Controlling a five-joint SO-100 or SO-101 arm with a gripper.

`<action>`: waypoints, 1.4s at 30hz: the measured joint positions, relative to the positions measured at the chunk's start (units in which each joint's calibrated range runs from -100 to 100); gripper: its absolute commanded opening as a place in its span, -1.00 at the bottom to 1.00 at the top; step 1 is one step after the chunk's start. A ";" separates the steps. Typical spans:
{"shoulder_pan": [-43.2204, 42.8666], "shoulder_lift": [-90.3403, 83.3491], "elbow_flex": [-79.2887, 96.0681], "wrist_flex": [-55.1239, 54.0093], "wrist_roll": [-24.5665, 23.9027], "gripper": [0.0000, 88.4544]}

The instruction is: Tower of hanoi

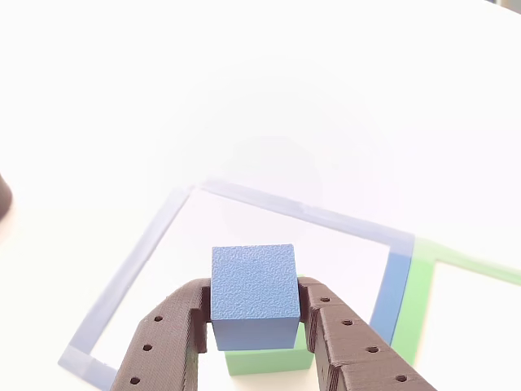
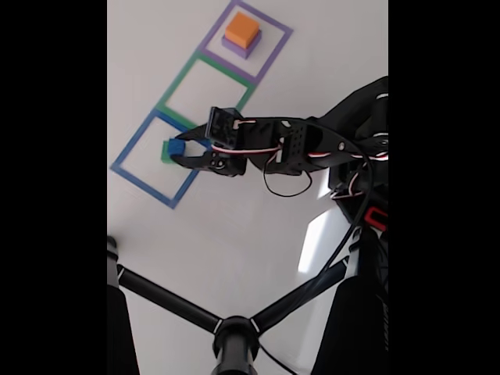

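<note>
**Four cubes, three taped squares, one block in the jaws**

Four cubes are in play on the white worktop (image 2: 258,234), and the arm has hold of one. The gripper (image 1: 256,326) is closed to the width of the blue cube (image 1: 253,290), one brown finger pressed against each side face. The blue cube sits over the green cube (image 1: 269,357), which peeks out below it; whether the two touch or the blue one is lifted just clear, I cannot tell from either view.

The squares act as the pegs of the puzzle. In the fixed view the blue taped square (image 2: 148,168) is nearest the camera, the green taped square (image 2: 205,86) lies in the middle and is bare inside, and the purple taped square (image 2: 251,35) at the far end holds the orange cube (image 2: 241,30) stacked on the purple cube (image 2: 237,47). The green and blue cubes sit inside the blue taped square, near its middle.

The side grip makes sense: it leaves top and bottom faces free, so the cube can go straight up or down without nudging the one beneath. My guess is that the blue cube is the piece being moved, with two stacks of two at opposite ends.
</note>
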 measured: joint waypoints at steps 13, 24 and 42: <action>0.25 5.15 -2.61 -3.05 0.00 -0.92; 0.33 9.79 -4.61 -5.30 0.00 -0.92; 1.88 12.16 -5.48 -6.82 0.00 -0.85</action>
